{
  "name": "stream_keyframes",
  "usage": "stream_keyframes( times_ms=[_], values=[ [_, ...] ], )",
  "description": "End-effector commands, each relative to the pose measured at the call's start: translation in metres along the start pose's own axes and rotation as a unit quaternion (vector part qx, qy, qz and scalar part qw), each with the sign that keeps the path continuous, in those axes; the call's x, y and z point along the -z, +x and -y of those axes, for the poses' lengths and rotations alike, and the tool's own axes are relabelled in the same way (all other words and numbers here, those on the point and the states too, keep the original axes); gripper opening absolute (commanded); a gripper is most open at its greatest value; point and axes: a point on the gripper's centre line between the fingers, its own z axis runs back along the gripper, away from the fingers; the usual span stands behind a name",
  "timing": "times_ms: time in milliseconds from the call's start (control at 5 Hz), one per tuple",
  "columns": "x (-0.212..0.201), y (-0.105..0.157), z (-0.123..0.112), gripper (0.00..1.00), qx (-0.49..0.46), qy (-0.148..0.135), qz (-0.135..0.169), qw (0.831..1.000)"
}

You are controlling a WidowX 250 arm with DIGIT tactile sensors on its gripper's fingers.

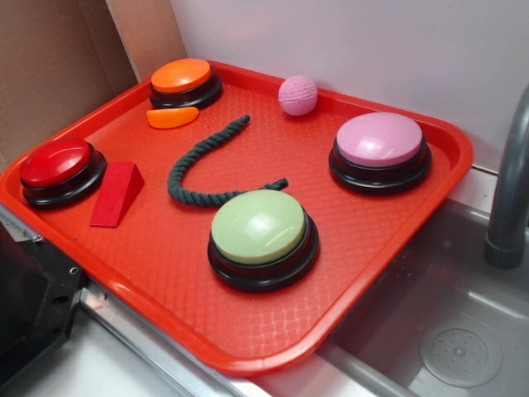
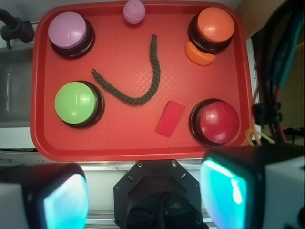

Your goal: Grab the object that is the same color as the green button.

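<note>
A dark green twisted rope lies curved in a U in the middle of the red tray. One rope end stops just above the pale green dome button on its black base. In the wrist view my gripper hangs high above the tray's near edge, open wide, with nothing between its teal pads. The exterior view does not show the gripper.
On the tray stand a pink button, an orange button and a red button. An orange crescent, a pink ball and a red wedge lie between them. A sink borders the tray.
</note>
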Motion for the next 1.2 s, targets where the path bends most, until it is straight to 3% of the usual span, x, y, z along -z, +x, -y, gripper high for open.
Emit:
stream_keyframes(
  times_ms=[0,400,600,800,1000],
  values=[
    [0.000,0.000,0.000,1.00,0.000,0.000,0.000,1.000],
    [-0.030,0.044,-0.005,1.00,-0.010,-0.010,0.016,1.000],
    [-0.024,0.067,-0.010,1.00,0.001,0.011,0.019,1.000],
    [0.028,0.081,-0.036,1.00,-0.032,0.015,-0.012,0.999],
    [0.051,0.092,-0.052,1.00,-0.063,0.034,-0.015,0.997]
  ],
)
